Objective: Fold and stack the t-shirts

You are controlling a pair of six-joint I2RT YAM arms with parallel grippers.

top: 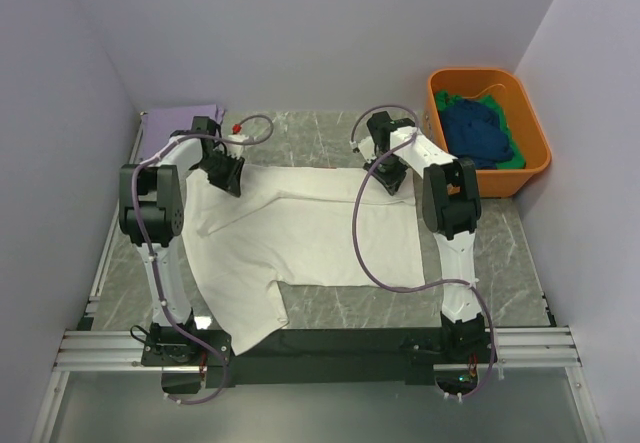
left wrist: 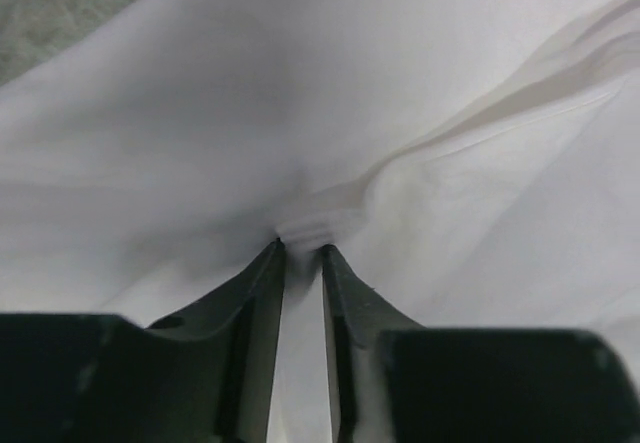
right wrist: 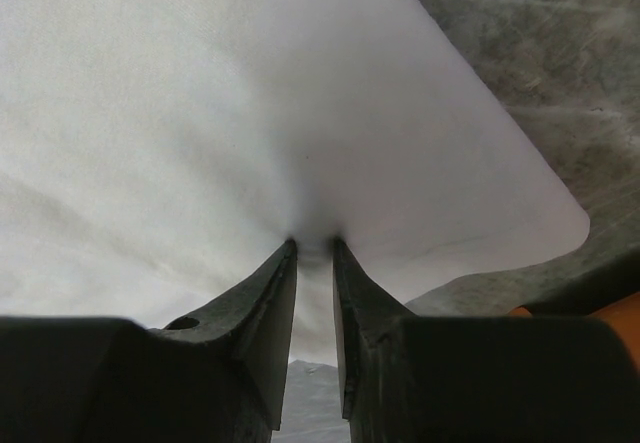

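You have the white t-shirt (top: pixel 320 233) spread on the table (top: pixel 330 128) between the arms. Step, as judged: still arranging the shirt, far edge not yet gripped. The left gripper (left wrist: pixel 300 250) has its jaws nearly together, pinching a bunched ridge of cloth. The right gripper (right wrist: pixel 313 243) is still slightly open near the far-right corner. Next move calls for letting go with the left gripper and shifting it toward the front, while the right stays put.

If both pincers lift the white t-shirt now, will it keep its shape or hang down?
Probably floppy: the white t-shirt bunches into creases where the left pincer pinches it. It would likely sag on the right, as the right pincer does not hold it yet. Thin folds suggest it is light.
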